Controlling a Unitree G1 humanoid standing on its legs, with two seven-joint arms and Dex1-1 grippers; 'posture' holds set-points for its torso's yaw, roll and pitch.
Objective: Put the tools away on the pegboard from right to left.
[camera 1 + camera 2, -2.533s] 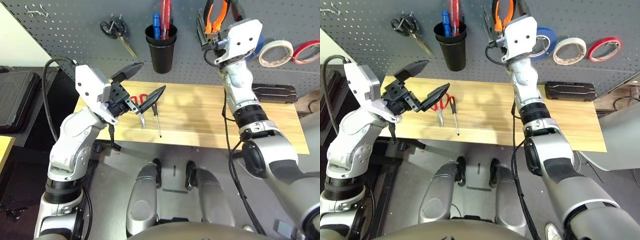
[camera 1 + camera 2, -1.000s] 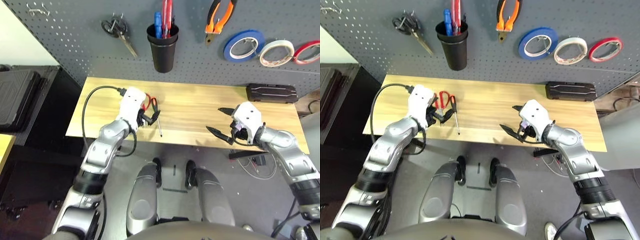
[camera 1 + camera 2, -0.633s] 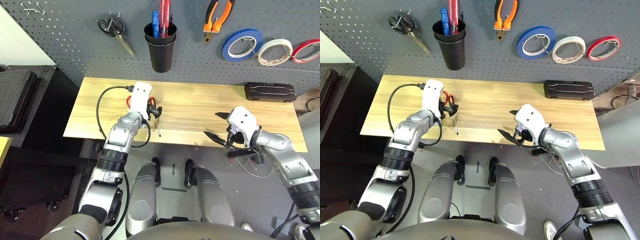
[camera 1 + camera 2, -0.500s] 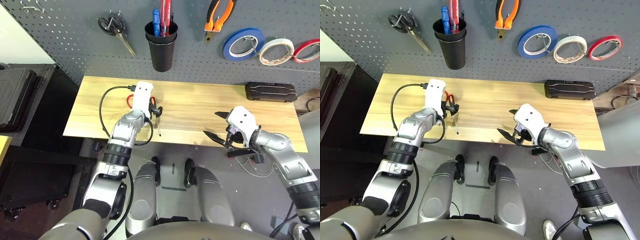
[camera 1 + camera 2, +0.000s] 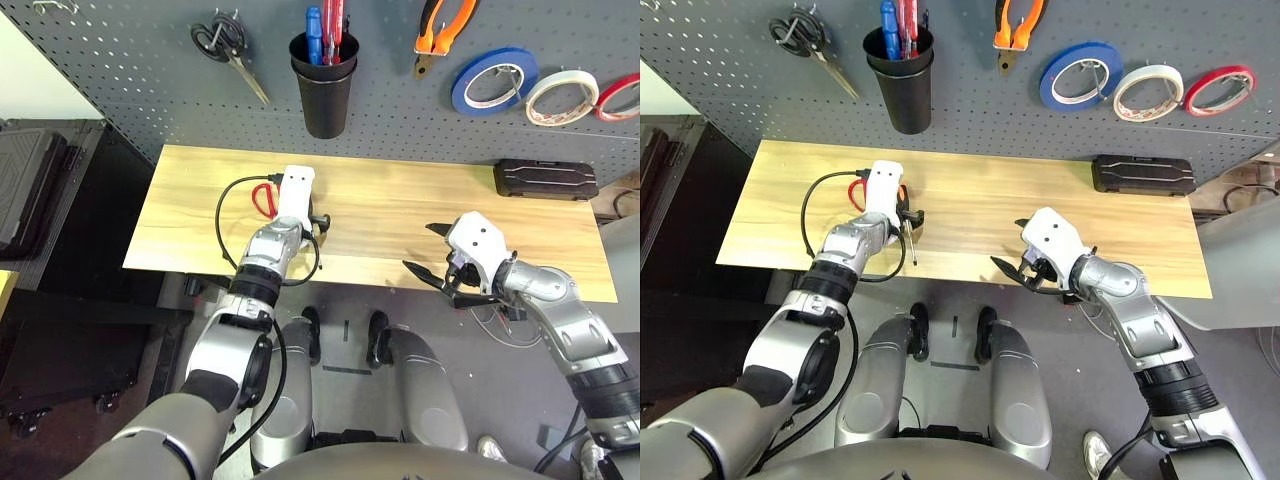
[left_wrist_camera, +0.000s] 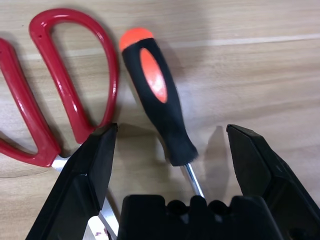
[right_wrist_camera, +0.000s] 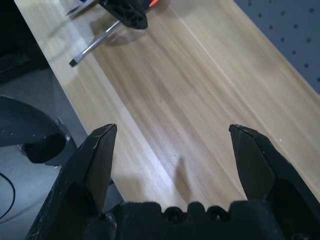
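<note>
We have lowered the released left pincer [image 6: 170,145] astride the black-and-orange-handled screwdriver [image 6: 157,100] on the wooden tabletop [image 5: 400,215]; grasping it comes next.

A long rectangular table of pale wood planks [image 5: 380,215] runs left to right. On its left part, red-handled scissors [image 6: 60,105] lie flat, with a slim black-and-orange-handled screwdriver [image 6: 157,107] just beside them on the right. At the far right edge rests a flat, oblong black case [image 5: 545,180].
</note>
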